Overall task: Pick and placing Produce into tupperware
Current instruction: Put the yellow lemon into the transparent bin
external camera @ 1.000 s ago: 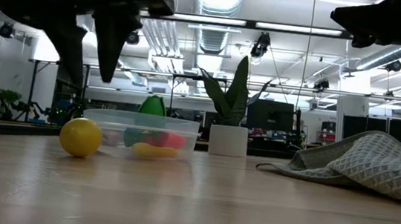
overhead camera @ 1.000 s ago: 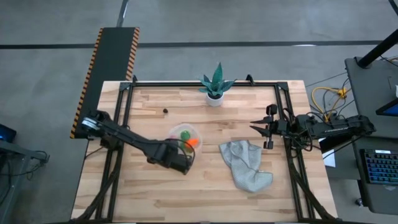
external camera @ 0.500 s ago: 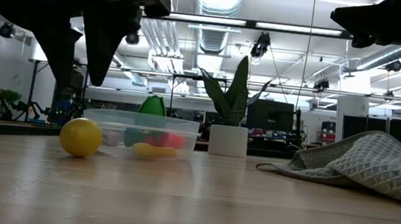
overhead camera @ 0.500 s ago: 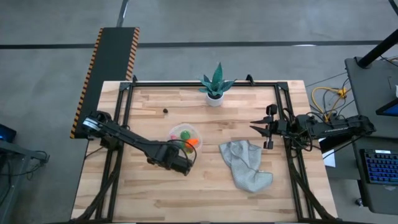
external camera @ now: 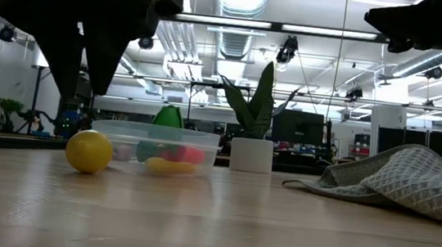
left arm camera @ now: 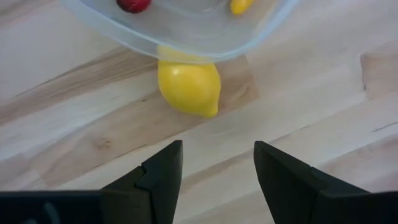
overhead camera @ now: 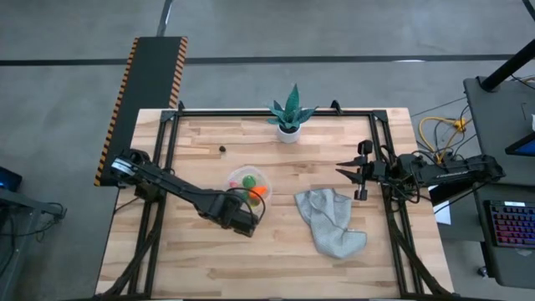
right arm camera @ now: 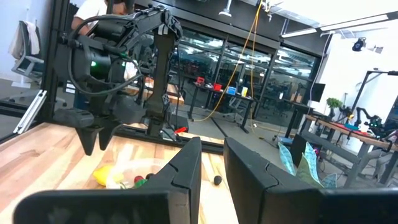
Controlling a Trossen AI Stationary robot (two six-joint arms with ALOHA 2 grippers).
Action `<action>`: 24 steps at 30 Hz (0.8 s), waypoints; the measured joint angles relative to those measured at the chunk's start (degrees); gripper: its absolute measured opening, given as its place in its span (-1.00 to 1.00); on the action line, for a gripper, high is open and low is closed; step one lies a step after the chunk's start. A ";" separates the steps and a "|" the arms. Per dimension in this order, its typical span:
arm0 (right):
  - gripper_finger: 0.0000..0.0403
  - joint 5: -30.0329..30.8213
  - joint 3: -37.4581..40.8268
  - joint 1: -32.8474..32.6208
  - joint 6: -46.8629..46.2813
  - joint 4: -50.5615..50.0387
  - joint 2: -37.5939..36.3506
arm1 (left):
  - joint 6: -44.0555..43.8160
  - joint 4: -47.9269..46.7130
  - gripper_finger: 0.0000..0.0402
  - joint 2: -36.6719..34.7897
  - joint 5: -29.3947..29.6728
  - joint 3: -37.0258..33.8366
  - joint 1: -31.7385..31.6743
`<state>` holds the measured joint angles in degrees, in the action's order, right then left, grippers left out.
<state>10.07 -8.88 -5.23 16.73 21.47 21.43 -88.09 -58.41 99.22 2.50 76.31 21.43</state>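
Wood table [overhead camera: 201, 259] below me, left to right: my left gripper [left arm camera: 216, 163] hangs spread and empty above the lemon [left arm camera: 188, 85], which lies just ahead of its tips, touching the tub [overhead camera: 249, 181]. I judge the lemon's pointed end angles toward one finger. My right gripper [overhead camera: 344, 172] waits well apart, nearly closed, empty.

High view straight down over whole tabletop [overhead camera: 276, 251], low view level across it, left wrist view close above yellow lemon [left arm camera: 188, 85], also visible in low view, right wrist view facing across tabletop toward left arm
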 joint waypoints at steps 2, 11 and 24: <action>-0.70 0.00 0.00 0.00 0.02 0.00 -0.02 | 0.00 0.77 -0.09 0.00 0.00 0.00 0.00; -0.70 0.00 0.00 0.01 0.29 0.01 0.00 | 0.00 1.45 -0.05 -0.02 -5.26 -0.27 -0.33; -0.70 -0.02 0.00 -0.01 1.29 -0.09 0.00 | -1.65 3.26 0.67 0.37 -0.82 -2.27 -0.46</action>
<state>10.04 -8.88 -5.23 18.02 21.39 21.43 -89.75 -55.15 99.59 1.68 74.05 20.97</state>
